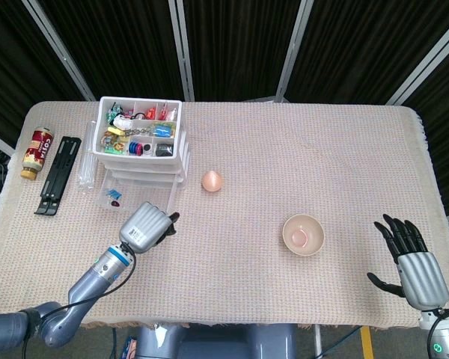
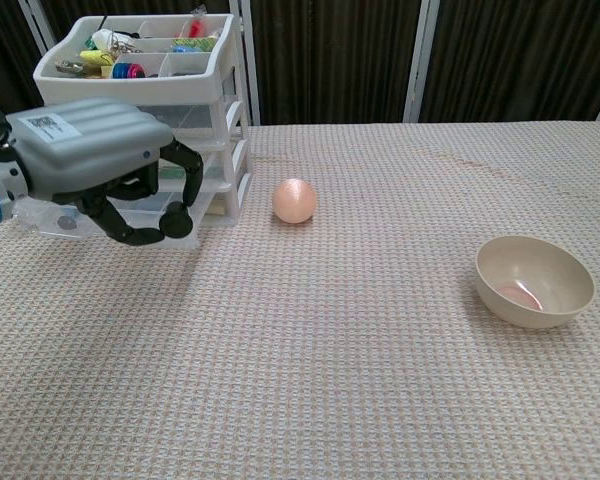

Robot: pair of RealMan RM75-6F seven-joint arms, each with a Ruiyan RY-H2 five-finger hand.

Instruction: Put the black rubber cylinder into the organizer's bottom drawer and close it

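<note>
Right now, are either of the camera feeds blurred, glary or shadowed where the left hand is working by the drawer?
Head view: sharp and evenly lit, no glare; the left hand hides the front of the open bottom drawer. Chest view: also sharp, but the left hand fills the left side and blocks part of the organizer's lower drawers; it casts a soft shadow on the cloth beneath.

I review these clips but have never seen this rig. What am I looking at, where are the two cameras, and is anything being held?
Two robot arms with fingered hands work at a cloth-covered table. One picture looks down from the robot's head, the other looks forward from its chest. The left hand, fingers curled around a small dark object, hangs by the open bottom drawer of the plastic organizer. The right hand rests open and empty. Also there: a peach ball, a bowl, a can and a black stand.
</note>
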